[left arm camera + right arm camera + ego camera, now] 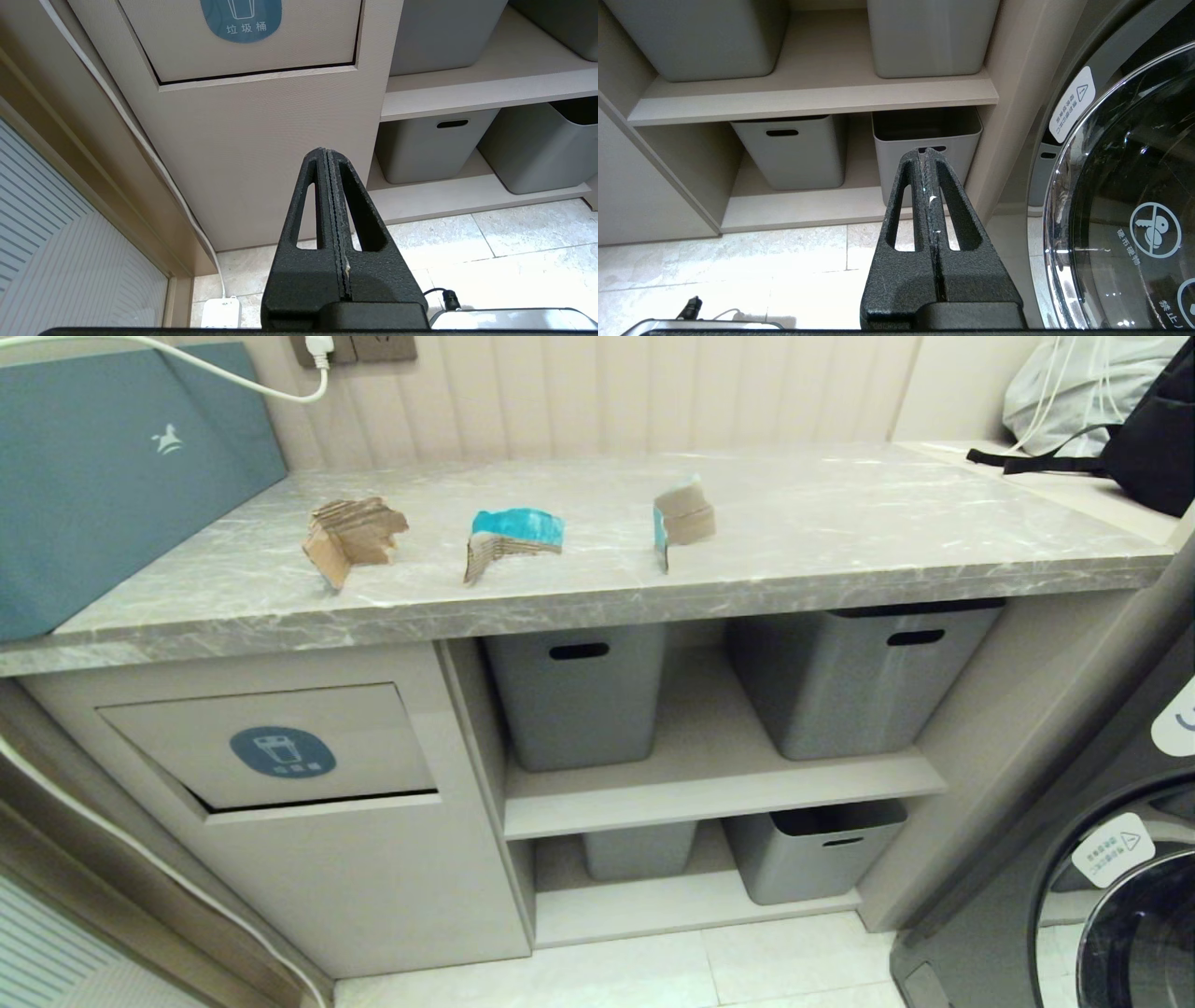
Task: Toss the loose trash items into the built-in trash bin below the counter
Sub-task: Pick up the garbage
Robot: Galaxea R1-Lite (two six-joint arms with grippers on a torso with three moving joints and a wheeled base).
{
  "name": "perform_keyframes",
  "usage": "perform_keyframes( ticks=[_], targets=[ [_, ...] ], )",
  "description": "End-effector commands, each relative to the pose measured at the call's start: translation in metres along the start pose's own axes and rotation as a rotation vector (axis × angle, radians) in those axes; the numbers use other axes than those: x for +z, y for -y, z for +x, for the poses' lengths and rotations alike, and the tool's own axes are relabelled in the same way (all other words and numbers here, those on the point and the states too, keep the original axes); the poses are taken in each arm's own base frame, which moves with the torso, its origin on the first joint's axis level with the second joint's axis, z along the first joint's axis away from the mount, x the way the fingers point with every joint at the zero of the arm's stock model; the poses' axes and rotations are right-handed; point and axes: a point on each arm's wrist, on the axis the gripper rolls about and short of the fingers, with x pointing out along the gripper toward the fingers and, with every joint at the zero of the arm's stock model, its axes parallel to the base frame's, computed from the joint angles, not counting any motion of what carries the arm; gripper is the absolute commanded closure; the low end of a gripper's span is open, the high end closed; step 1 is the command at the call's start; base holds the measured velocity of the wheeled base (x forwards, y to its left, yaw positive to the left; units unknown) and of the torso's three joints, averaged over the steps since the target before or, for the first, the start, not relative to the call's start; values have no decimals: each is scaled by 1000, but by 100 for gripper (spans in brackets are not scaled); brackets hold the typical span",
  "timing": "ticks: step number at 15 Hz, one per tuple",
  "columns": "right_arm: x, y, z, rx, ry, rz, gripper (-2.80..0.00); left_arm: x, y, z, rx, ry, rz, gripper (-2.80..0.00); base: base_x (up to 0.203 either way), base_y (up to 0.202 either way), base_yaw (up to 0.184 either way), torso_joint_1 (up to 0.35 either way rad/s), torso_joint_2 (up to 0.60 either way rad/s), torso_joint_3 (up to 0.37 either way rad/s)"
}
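Note:
Three cardboard scraps lie in a row on the grey marble counter (840, 532): a plain brown one (353, 537) at the left, a turquoise-faced one (513, 539) in the middle, and a third (683, 519) with a turquoise edge at the right. Under the counter's left end is the beige trash bin flap (280, 747) (243, 42) with its round blue sticker. Neither arm shows in the head view. My left gripper (327, 151) hangs low before the bin cabinet, shut and empty. My right gripper (927, 151) hangs low before the shelves, shut and empty.
Grey plastic bins (579, 691) (854, 677) fill the open shelves to the right of the flap. A washing machine (1111, 877) stands at the far right. A teal box (112, 476) sits on the counter's left end. A white cable (140, 140) runs down beside the cabinet.

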Motion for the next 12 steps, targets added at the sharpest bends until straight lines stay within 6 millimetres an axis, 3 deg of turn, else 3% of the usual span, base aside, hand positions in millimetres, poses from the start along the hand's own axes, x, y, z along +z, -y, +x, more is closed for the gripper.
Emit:
perform_keyframes(
  ticks=[1,7,10,12],
  targets=[
    [0,0,0,-1,1,1,0,0,0,0,0,-2,1,0,0,0,0,0,0,0],
    [0,0,0,0,1,0,0,7,0,3,-21,-10,29,0,0,0,0,0,0,0],
    [0,0,0,1,1,-1,0,45,0,23,-126,-19,38,0,0,0,0,0,0,0],
    [0,0,0,0,1,-1,0,87,-1,38,-204,56,59,0,0,0,0,0,0,0]
  ],
)
